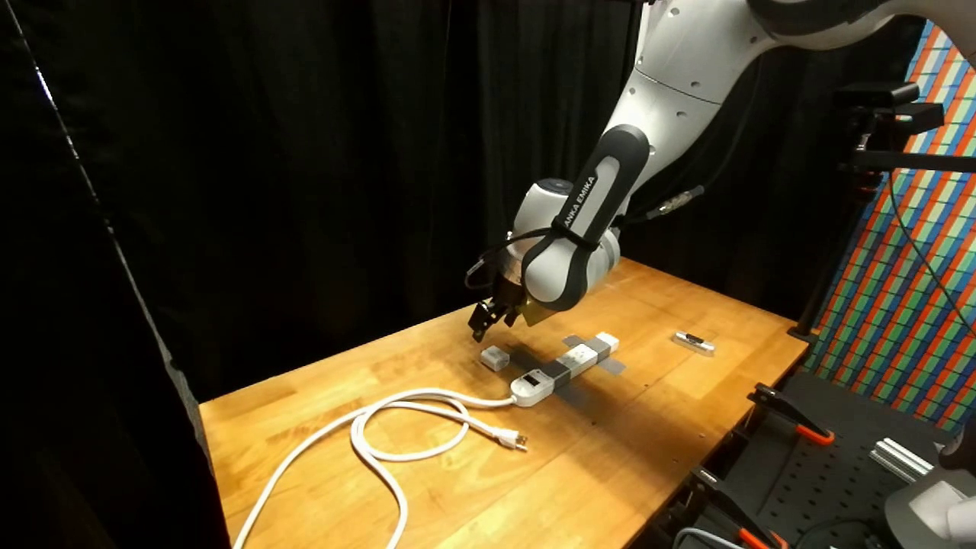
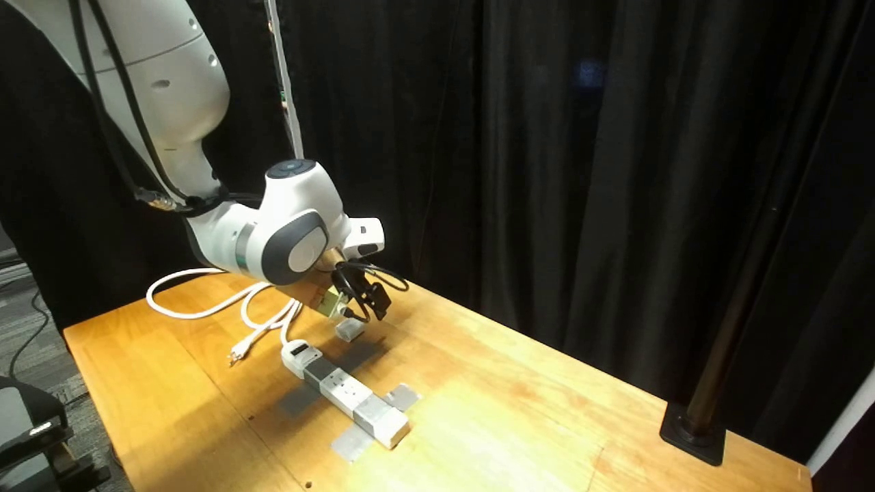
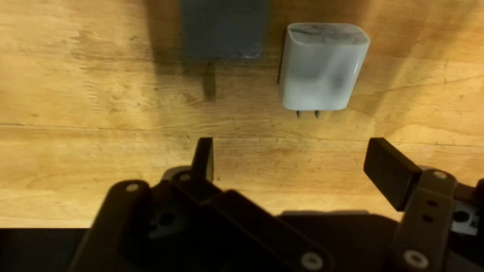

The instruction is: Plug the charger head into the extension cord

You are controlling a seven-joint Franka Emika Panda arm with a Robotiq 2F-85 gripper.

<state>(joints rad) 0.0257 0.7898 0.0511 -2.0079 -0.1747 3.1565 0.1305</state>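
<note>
charger head [image 3: 323,71] | on table [image 3: 75,162], below and clear of end effector [image 3: 291,155] | jaws wide apart

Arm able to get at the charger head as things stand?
Probably yes: the pincer stands open, nothing visible blocks the charger head, and the extension cord lies apart from it. The pincer likely must shift over and lower first.

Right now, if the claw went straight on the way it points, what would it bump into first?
Probably the wooden table, near the charger head and its prongs. The claw might touch them first, though; depth is hard to judge.
</note>
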